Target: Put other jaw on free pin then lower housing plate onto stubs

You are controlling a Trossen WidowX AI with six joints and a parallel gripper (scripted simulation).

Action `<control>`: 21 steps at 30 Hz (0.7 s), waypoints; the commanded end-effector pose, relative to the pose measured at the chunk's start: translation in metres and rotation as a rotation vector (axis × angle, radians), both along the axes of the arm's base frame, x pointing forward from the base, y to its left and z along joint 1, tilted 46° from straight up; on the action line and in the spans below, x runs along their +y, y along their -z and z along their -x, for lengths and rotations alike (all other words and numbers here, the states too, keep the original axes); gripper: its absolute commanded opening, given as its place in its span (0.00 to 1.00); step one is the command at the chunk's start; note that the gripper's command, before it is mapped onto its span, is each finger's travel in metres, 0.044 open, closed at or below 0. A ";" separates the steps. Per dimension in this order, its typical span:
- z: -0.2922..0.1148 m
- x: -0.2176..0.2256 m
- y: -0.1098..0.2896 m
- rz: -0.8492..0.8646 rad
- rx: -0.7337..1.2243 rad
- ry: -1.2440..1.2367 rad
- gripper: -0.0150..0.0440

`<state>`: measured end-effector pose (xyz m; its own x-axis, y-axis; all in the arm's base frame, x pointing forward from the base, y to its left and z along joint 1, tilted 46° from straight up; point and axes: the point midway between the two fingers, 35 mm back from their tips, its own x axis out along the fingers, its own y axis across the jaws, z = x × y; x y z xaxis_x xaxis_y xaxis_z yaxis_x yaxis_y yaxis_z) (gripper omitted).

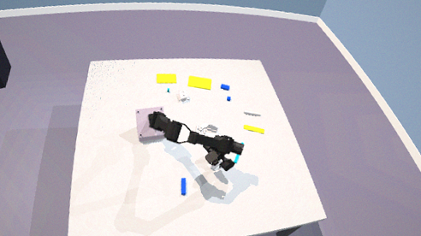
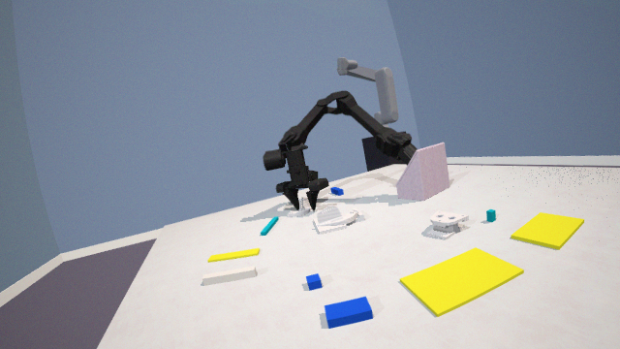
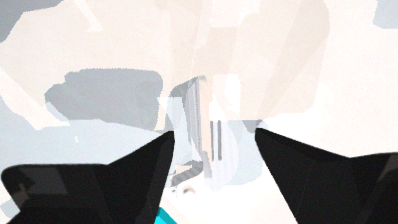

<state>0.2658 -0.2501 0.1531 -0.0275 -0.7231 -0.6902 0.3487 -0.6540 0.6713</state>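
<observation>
My gripper [image 1: 221,167] [image 2: 305,209] [image 3: 214,134] is standing part-open with nothing held; the loose white jaw [image 2: 299,211] [image 3: 200,125] is lying between my fingertips, its long axis running between them, not across.

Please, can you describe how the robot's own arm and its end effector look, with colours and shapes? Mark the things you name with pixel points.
The jointed robot arm [image 1: 200,139] [image 2: 356,112] is matte black, with slim links, bulkier joints and a round black cylinder at the wrist. The black end effector [image 1: 219,167] [image 2: 305,209] [image 3: 214,134] has two wedge-shaped fingers tapering to narrow tips. I can make out no cables or markings.
</observation>
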 end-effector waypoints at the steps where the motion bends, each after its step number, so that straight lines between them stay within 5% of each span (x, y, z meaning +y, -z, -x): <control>1: 0.000 0.000 0.000 0.000 0.000 0.000 0.60; 6: 0.000 0.000 0.000 0.000 0.000 0.000 0.48; 21: 0.000 0.002 -0.001 0.000 0.000 0.000 0.48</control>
